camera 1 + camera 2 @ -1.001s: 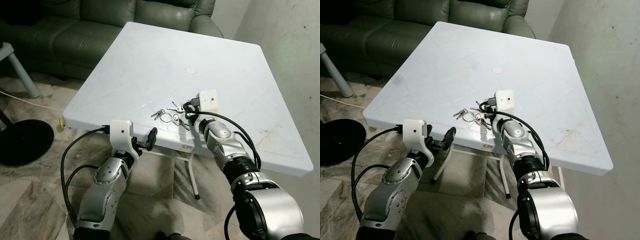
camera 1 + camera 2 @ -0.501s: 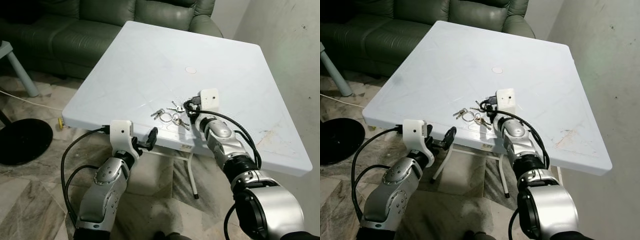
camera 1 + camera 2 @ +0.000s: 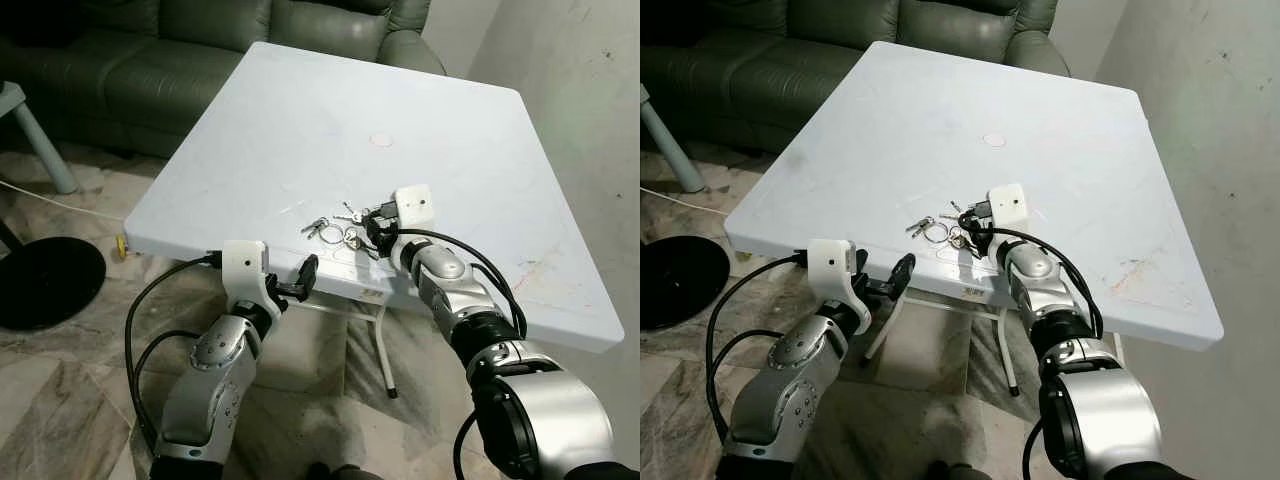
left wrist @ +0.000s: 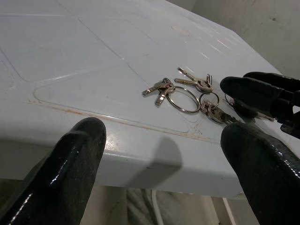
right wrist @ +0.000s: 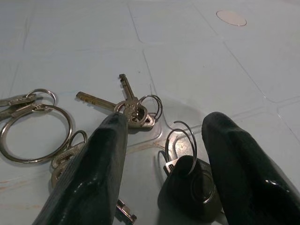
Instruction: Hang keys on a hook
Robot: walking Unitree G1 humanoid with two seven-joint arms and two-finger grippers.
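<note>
Several keys (image 3: 345,231) lie in a loose bunch near the white table's (image 3: 300,110) front edge, with your right gripper (image 3: 372,230) low beside them. Your left gripper (image 4: 159,154) waits spread just off the edge. At the right wrist, fingers (image 5: 93,173) straddle the black fob (image 5: 190,185), unclosed; centre it, then close.

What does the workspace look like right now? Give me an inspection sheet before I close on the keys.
Surface: white square plastic table, scuffed, rust-coloured stain near its right edge.
Job's things: silver metal keys on linked rings lying flat near the front edge; small black fob with a wire ring beside them. Hook: nothing seen.
Clutter: nothing seen.
Grippers: right gripper open, fingers straddling the fob; left gripper open, off the table's front edge.
Cables: black cables looped along both forearms.
Surroundings: dark green leather sofa, marble-patterned floor, round black base.
</note>
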